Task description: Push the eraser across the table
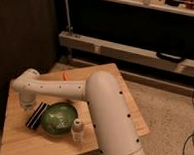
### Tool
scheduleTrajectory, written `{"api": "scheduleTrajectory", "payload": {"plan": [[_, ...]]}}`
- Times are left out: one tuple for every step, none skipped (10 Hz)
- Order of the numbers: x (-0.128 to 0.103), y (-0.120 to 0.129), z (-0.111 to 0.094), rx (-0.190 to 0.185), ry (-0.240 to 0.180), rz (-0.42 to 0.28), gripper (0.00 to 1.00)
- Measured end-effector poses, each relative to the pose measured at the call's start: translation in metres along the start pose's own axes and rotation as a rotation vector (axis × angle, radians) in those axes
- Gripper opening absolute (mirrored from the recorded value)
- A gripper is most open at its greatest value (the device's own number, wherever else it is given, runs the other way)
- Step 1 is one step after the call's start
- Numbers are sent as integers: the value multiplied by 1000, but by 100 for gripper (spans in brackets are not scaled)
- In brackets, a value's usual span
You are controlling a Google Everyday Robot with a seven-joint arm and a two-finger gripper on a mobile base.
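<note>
The green bowl [60, 118] is round, glossy and shallow, with a mottled dark glaze inside. It sits on the pale wooden tabletop [20, 143], whose square top shows long plank grain.

Just left of the bowl lies the eraser [37, 116], a flat black rectangular block with pale stripes running lengthwise. It is set at a slant, with its near end angled away from the bowl. It lies close beside the bowl's rim; whether the two touch cannot be told.

Just right of the bowl, at its near side, stands a small white bottle [77, 129], upright and cylindrical with a narrower cap.

The arm [105, 110] is smooth white plastic, thick and rounded, dotted with small dark points. It rises on the bowl's right and reaches leftward behind it. The hand [26, 105] hangs from the wrist to the bowl's left, pointing down at the wood just left of the eraser, with its fingers drawn together. Contact with the eraser cannot be made out.

Behind the bowl, past the forearm, a small orange thing [65, 76] shows on the wood.
</note>
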Motion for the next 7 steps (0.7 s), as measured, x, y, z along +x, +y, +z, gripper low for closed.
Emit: {"api": "scheduleTrajectory", "payload": {"plan": [[-1,-3,4,6,1,6,0],[-3,-5,7,6,10,18,0],[-6,-9,5,5,10,29,0],[-10,-12,5,10,10,37,0],[-9,-12,5,8,5,31,0],[-12,-13,4,2,0,32,0],[-10,-14,4,6,2,32,0]]}}
